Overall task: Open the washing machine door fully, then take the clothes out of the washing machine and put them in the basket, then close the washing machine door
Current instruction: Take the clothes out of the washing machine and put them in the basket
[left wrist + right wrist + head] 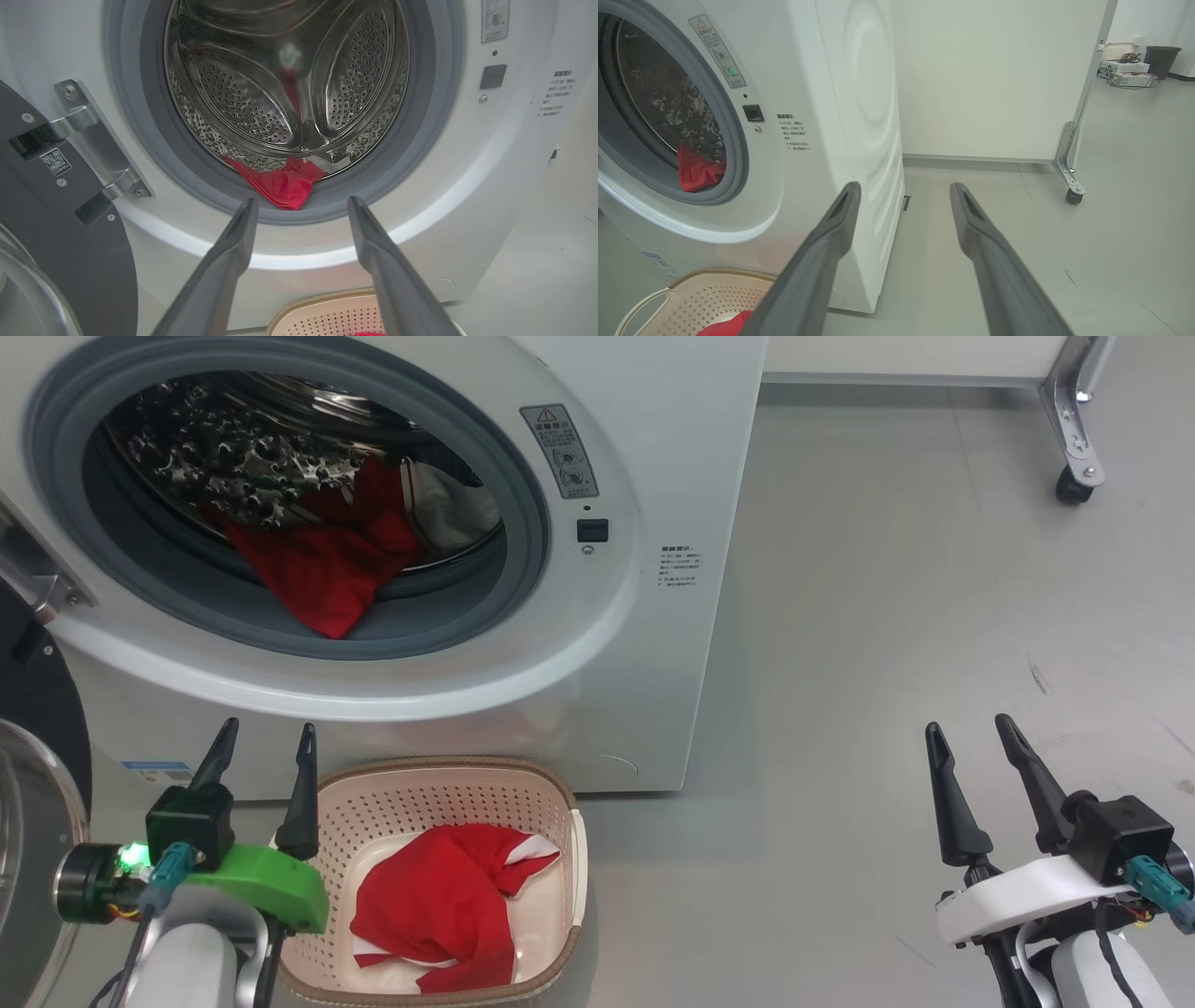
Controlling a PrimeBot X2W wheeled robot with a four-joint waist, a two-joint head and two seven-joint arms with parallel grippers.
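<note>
**Operator:** How do my tools stand?

**Spotter:** Your left tool [268, 728] is spread wide with nothing between its dark fingers. It hovers near left, just beside the left rim of the small cream perforated plastic basket with the brown woven-look rim [560, 803]. Your right tool [969, 724] is spread just as wide, well apart to the right, over the grey floor [887, 616].

**Operator:** And the laundry?

**Spotter:** One bright red garment with white stripes [439, 905] lies in the basket. More red fabric [322, 569] hangs over the grey rubber ring [439, 630] of the big white front-loading washing machine [653, 448], with a white cloth piece [457, 509] behind it.

**Operator:** What edges should I mind?

**Spotter:** The round door with the glossy black rim and clear glass bowl [47, 709] stands swung open at the left, close to your left wrist. The basket sits on the floor just in front of the machine, below the opening. To the right, the floor runs wide to a metal leg on a black caster [1074, 476].

**Operator:** What do the wrist views add?

**Spotter:** Your left wrist view looks straight into the perforated steel drum [280, 93] and shows the door's metal hinge [93, 140]. Your right wrist view shows the machine's right side wall, a white panel [994, 79] behind it and a black bin [1162, 60] at far right.
</note>
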